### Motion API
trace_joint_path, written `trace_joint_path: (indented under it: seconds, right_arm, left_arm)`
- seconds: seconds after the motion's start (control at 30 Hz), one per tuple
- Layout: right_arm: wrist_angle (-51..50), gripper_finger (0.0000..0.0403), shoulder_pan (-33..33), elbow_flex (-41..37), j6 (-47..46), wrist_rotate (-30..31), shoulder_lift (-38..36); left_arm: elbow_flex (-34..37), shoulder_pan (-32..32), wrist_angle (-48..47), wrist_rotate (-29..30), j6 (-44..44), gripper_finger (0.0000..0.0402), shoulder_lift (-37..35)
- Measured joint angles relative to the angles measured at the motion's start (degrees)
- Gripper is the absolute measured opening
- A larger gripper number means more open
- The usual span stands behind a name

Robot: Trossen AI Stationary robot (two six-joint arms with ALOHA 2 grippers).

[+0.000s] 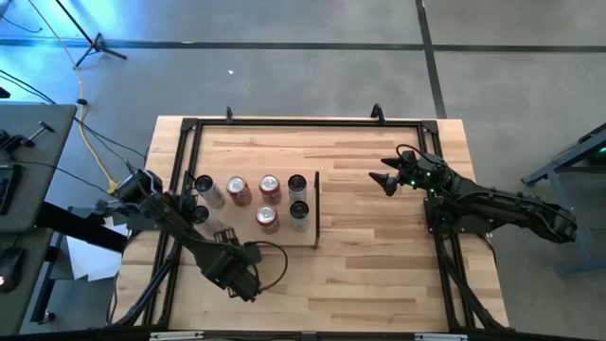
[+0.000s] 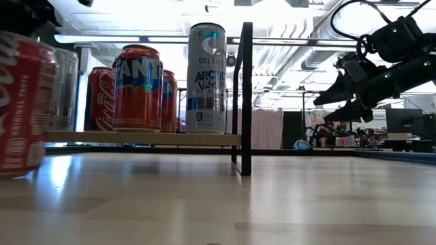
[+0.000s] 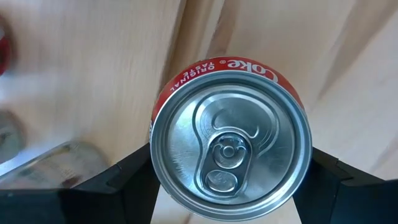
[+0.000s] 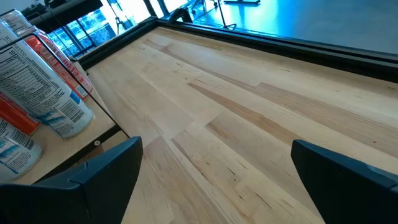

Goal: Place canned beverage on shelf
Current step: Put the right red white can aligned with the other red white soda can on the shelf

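Left gripper [image 3: 230,180] is closed on a red Coke can [image 3: 230,146], fingers [image 3: 118,183] flanking its sides, can upright. In the high view the left gripper [image 1: 210,227] sits at the near left edge of the shelf [image 1: 308,237], where several cans stand, including a Fanta can [image 2: 138,88] and a Celsius can [image 2: 206,78]. Right gripper [image 1: 386,177] hangs above bare table right of the shelf, fingers spread wide.
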State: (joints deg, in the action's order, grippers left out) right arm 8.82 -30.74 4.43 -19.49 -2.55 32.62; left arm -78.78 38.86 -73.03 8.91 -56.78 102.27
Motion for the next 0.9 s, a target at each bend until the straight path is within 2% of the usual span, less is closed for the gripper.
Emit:
trace_joint_path:
  seconds: [0.47,0.77,0.9]
  right_arm:
    - [0.0,0.0399,0.0,0.0,0.0,0.0,0.0]
    - [-0.01,0.0399,0.01,0.0,0.0,0.0,-0.01]
    - [0.0,0.0399,0.01,0.0,0.0,0.0,-0.02]
  left_arm:
    - [0.0,0.58,2.44,0.8,-7.11,0.027,-0.06]
    - [0.02,0.64,3.55,0.7,-7.74,0.0343,-0.08]
    - [-1.84,1.1,2.95,0.84,-8.88,0.036,-0.09]
